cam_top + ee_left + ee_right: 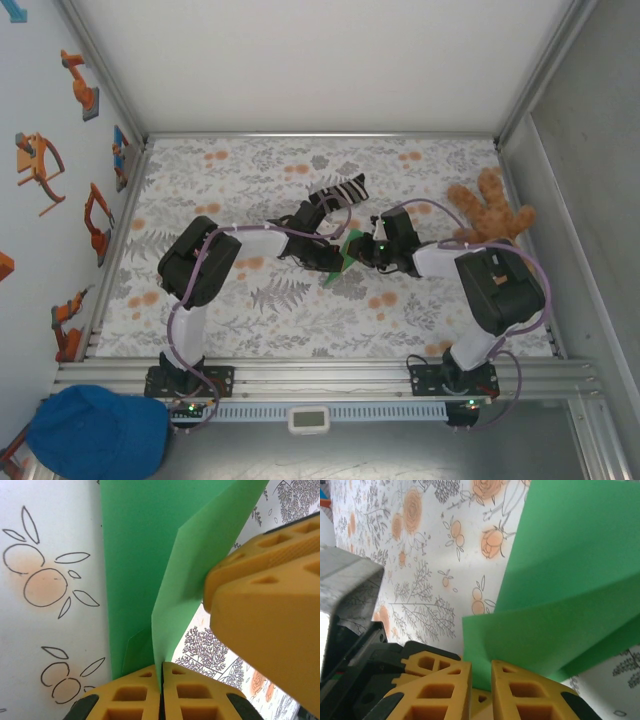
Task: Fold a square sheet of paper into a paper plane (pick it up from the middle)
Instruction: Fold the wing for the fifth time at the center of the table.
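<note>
The left gripper [161,667] has its jaws pinched on the half-folded square sheet of paper [140,555] over the counter's [420,580] middle. The right gripper [481,667] has its jaws narrow around an edge, grip unclear. Opposing pulls could tear or miscrease it.

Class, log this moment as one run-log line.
left end effector: shut on green paper sheet | right end effector: astride sheet edge, grip unclear | sheet: creased, partly folded

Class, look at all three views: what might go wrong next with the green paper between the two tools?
The left tool pinches the green paper only at its edge, so it may slip or tear under a pull. The right tool shows a gap around the paper; whether it grips is unclear, so the loose fold might spring open.
</note>
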You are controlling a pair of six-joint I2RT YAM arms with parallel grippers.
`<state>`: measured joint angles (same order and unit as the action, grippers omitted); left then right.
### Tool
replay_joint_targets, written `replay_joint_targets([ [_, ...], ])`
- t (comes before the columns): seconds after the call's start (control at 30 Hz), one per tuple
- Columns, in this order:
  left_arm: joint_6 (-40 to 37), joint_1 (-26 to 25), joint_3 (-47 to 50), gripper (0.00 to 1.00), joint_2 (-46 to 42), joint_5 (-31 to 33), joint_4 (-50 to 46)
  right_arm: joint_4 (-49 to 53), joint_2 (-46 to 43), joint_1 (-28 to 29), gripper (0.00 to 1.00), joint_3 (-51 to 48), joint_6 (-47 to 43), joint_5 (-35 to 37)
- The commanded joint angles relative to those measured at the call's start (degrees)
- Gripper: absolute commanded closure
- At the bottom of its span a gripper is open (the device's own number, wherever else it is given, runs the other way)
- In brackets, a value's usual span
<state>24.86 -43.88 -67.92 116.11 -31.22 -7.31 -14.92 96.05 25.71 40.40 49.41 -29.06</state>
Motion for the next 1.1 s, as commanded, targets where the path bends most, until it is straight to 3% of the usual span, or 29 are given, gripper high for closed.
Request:
replay_joint_targets([
  [0.0, 0.5, 0.2, 0.7, 0.91, 2.9, 1.5, -4.7, 0.1, 0.7, 0.2, 0.83, 1.7, -0.7, 1.9],
  [0.3, 0.6, 0.3, 0.9, 0.86, 2.9, 1.3, -4.9, 2.7, 1.5, 0.2, 0.83, 2.3, -0.9, 4.3],
  [1.07, 1.3, 0.7, 1.1, 0.89, 3.6, 0.9, -4.6, 1.0, 1.8, 0.3, 0.83, 3.0, -1.5, 1.0],
])
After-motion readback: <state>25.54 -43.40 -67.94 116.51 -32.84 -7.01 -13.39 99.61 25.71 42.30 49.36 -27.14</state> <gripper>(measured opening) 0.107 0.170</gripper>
